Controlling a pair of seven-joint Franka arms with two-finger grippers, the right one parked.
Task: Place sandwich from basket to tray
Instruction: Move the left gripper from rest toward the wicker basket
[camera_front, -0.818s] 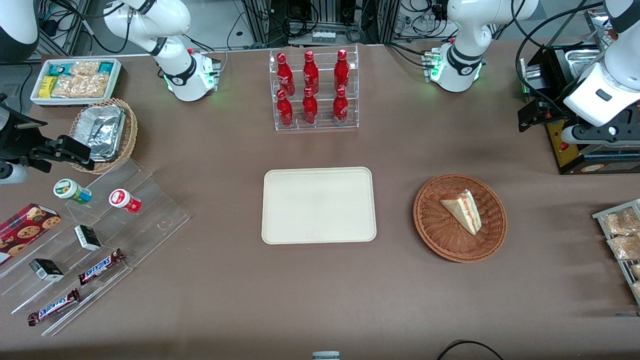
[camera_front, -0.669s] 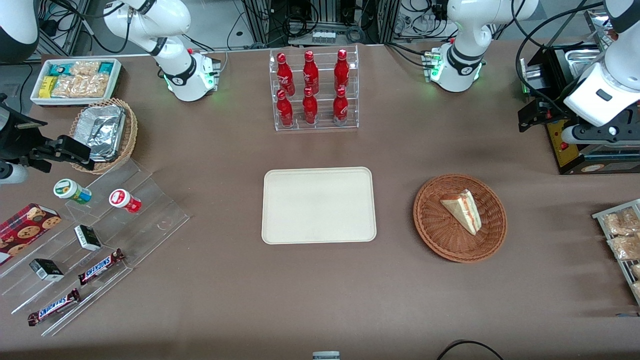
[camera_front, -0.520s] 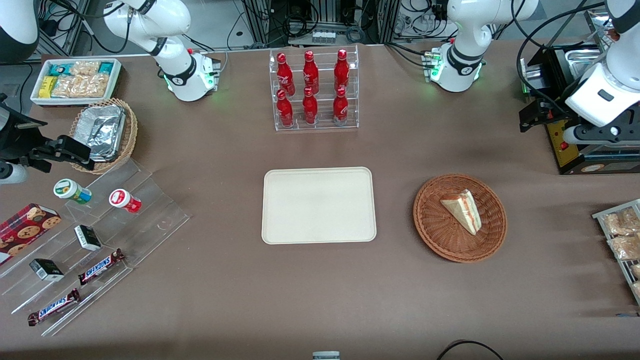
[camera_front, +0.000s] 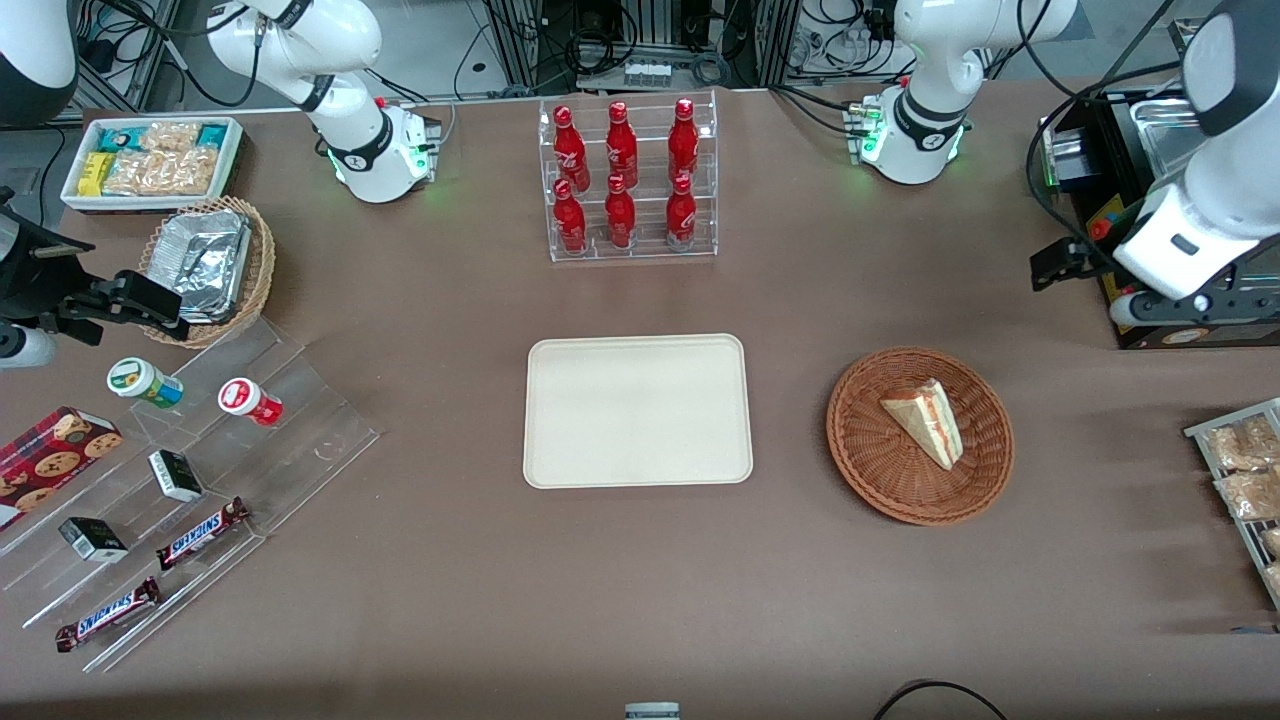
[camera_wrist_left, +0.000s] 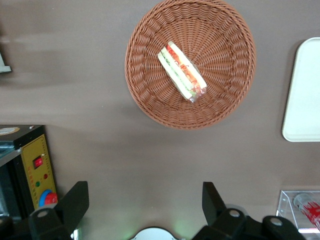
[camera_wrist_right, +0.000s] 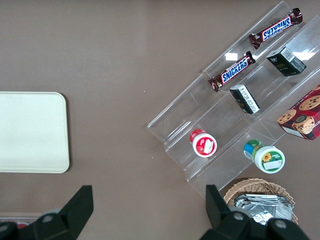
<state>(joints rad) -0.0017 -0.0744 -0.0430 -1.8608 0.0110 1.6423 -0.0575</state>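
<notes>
Motion is confined to the working arm. Compared with the earlier front views, the arm has swung away from the black equipment at its end of the desk (camera_front: 700, 600) and shifted toward the basket (camera_front: 920, 436), with its wrist now lower in the front view. Nothing else on the desk has changed position.

Claw (camera_wrist_left: 142, 202) state: released. The wrist view shows the two fingers (camera_wrist_left: 75, 202) spread wide apart with nothing between them. The claw hangs high above bare desk, farther from the front camera than the basket and not yet over it.

Sandwich (camera_front: 925, 422) location: inside the basket, lying on the weave near its centre with the filling edge facing up in the wrist view. It is untouched. The basket stands beside the tray (camera_front: 637, 411), toward the working arm's end of the desk, with a strip of bare desk between them. The tray carries nothing.

Assessment: the arm is judged to be in the opening approach phase, and no part of the transfer is complete. The shift toward the basket suggests the claw is being lined up for a descent onto the sandwich. The next move probably calls for centring the claw over the wedge, then turning the fingers to close across its flat bread faces rather than along its length. The clear wrap may be slippery, so a shallow grip risks losing the sandwich during the lift.
</notes>
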